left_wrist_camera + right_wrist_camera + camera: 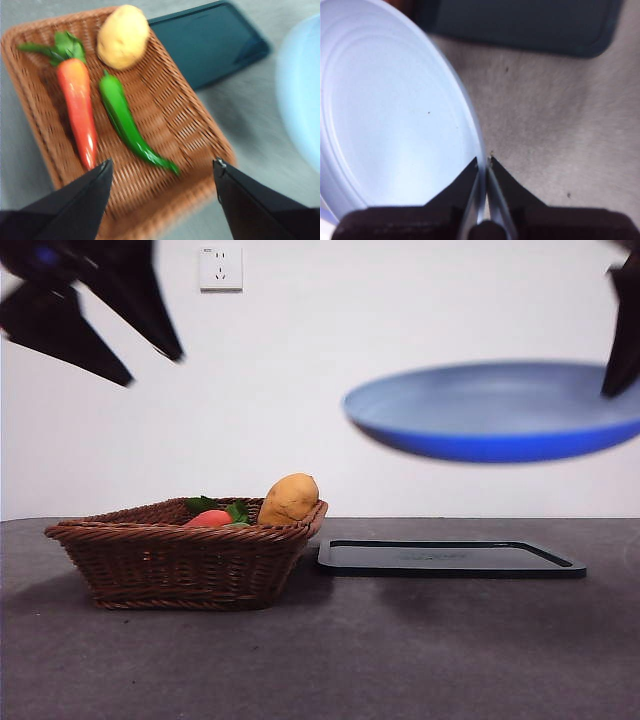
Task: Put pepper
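Observation:
The green pepper [125, 120] lies in the brown wicker basket [190, 125] between a red-orange vegetable with green leaves [77, 107] and a tan potato [122, 36]. In the front view the basket [180, 560] shows the potato [290, 498] and the red-orange vegetable [210, 518]; the pepper is hidden there. My left gripper [162, 167] is open, high above the basket; it shows at top left in the front view [150, 365]. My right gripper [483, 161] is shut on the rim of a blue plate [385, 110], held in the air at the right [495, 410].
A dark flat tray [450, 558] lies on the grey table to the right of the basket, under the held plate; it also shows in the left wrist view [210, 42] and the right wrist view [520, 25]. A wall socket [221, 268] is behind.

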Motion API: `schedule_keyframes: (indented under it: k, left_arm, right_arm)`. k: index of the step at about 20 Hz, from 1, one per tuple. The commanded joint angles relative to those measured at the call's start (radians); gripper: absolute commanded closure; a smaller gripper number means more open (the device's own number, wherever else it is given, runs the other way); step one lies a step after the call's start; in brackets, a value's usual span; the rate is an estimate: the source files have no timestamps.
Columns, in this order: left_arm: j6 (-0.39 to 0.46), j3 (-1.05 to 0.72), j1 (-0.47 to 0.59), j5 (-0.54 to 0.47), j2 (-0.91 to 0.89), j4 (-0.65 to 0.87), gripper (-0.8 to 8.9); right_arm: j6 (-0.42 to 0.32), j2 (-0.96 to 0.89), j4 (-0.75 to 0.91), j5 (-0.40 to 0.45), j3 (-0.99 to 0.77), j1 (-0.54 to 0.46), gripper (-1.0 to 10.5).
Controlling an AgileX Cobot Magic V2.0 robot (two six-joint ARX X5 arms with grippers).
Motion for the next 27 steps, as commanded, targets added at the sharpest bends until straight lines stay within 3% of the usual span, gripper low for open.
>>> schedule_keyframes:
  k: [1,7,11,27]
  left_arm:
    - [-0.006,0.084,-0.037,-0.071,0.137,0.022,4.65]
    - [-0.006,0.282,-0.072,-0.12,0.455,0.033,4.65]
    - [-0.006,0.327,-0.077,-0.169,0.576,0.065,4.65]
    - [-0.006,0.327,-0.077,-0.195,0.728,0.171,4.65]
  right_arm:
    - [0.021,-0.043,-0.01,-0.004,0.014,-0.008,9.4]
    - [0.043,-0.141,-0.02,-0.005,0.014,-0.008,9.4]
    - [0.043,-0.152,-0.023,-0.006,0.014,-0.008,9.4]
    - [0.04,-0.151,-0.02,-0.011,0.014,-0.008,9.4]
